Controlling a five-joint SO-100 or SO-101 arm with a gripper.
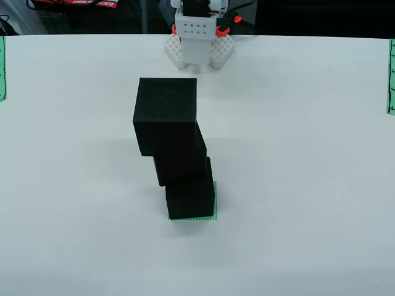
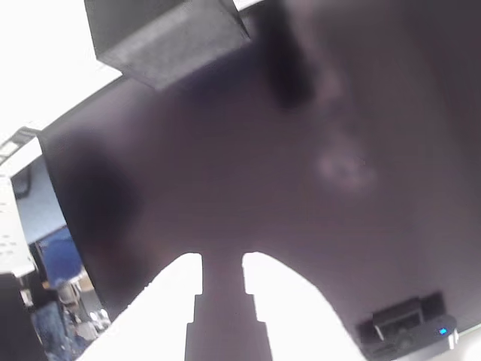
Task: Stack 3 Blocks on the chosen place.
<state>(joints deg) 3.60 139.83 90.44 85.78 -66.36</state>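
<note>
Apparently claw slightly parted, holding nothing.

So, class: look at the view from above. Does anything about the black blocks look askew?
Yes. The three blocks stand stacked on the green striped square, but each face appears shifted sideways from the one below; whether that is a real offset or camera perspective cannot be told.

White table with green-striped square, bottom block, arm base

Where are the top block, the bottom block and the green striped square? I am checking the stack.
Top block [image 1: 165, 114]: view from above, front face.
Bottom block [image 1: 190, 200]: view from above, front face.
Green striped square [image 1: 215, 200]: view from above, exposed right edge.
</note>
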